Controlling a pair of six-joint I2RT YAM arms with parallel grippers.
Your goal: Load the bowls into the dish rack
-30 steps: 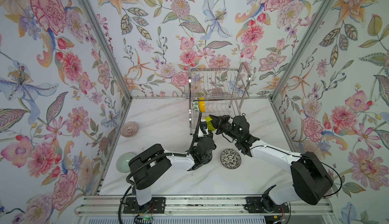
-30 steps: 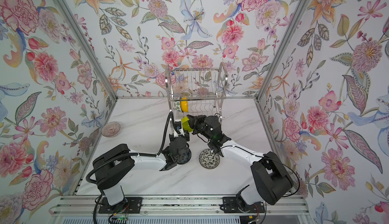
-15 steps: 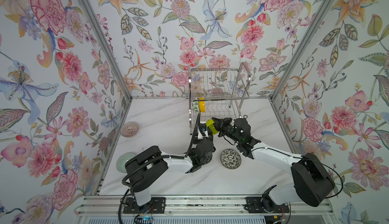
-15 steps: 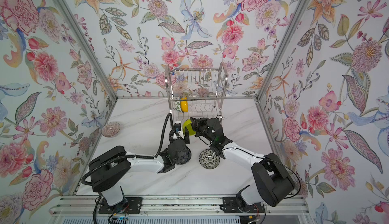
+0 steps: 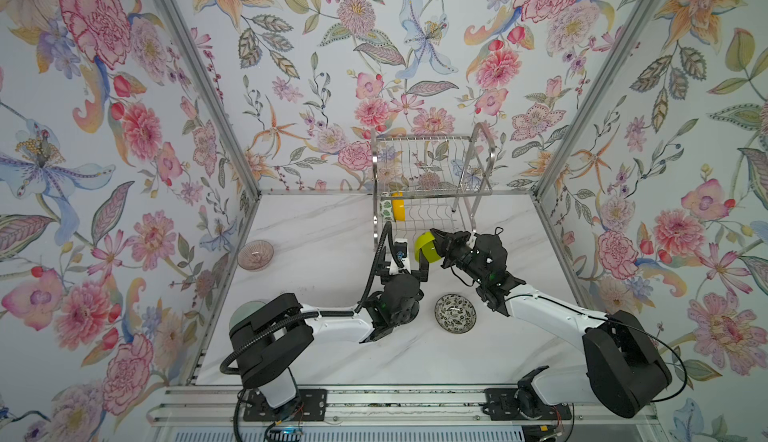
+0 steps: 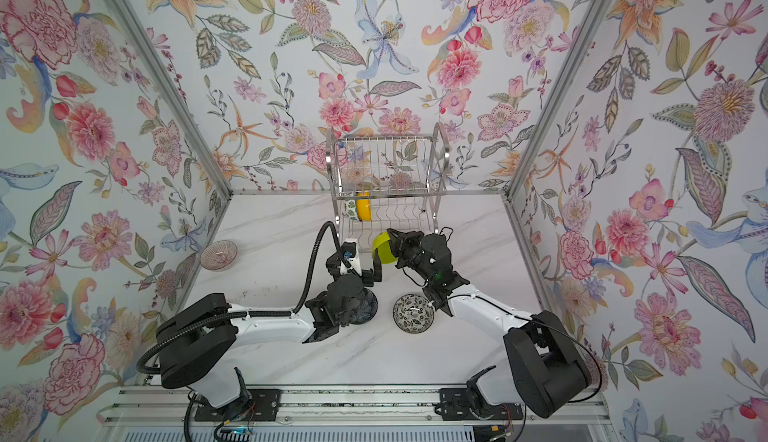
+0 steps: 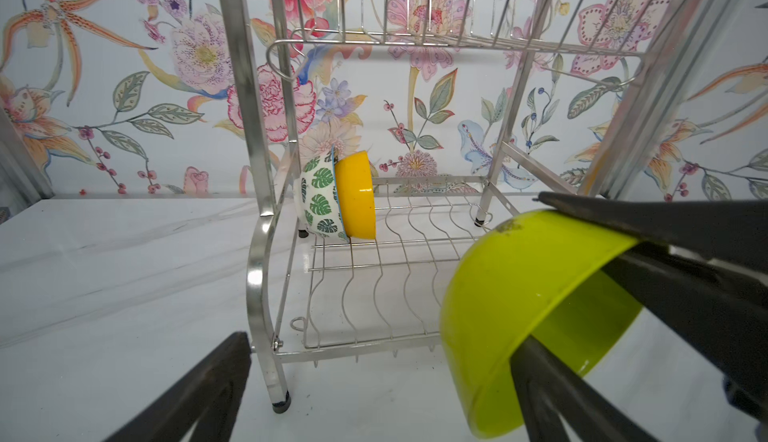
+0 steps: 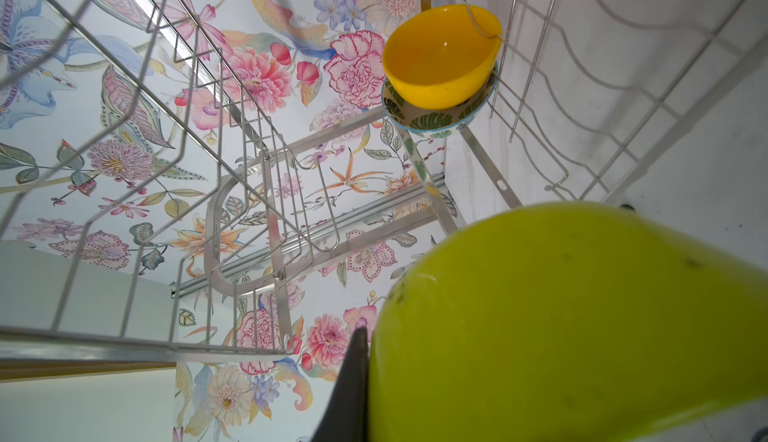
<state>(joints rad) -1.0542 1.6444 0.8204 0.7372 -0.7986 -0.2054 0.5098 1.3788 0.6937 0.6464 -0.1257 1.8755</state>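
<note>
My right gripper [image 5: 437, 243] is shut on the rim of the lime green bowl [image 5: 425, 247], held on edge just in front of the dish rack's [image 5: 432, 161] lower shelf. In the right wrist view one finger [image 8: 351, 386] presses the bowl's [image 8: 582, 315] outer wall. My left gripper [image 7: 382, 340] stands open beside it, one finger [image 7: 548, 386] at the bowl's [image 7: 511, 294] mouth. A green-leaf bowl [image 7: 318, 194] and an orange-yellow bowl [image 7: 357, 194] stand on edge at the shelf's left end.
A black-white floral bowl [image 5: 455, 313] lies on the table near the right arm. A dark blue glass bowl [image 6: 369, 307] sits partly under the left wrist. A pink ribbed glass bowl [image 5: 255, 255] and a pale green bowl [image 5: 245, 311] are by the left wall.
My left gripper has opened and let go of the lime green bowl. The right gripper keeps its hold and has carried the bowl slightly to the right.
</note>
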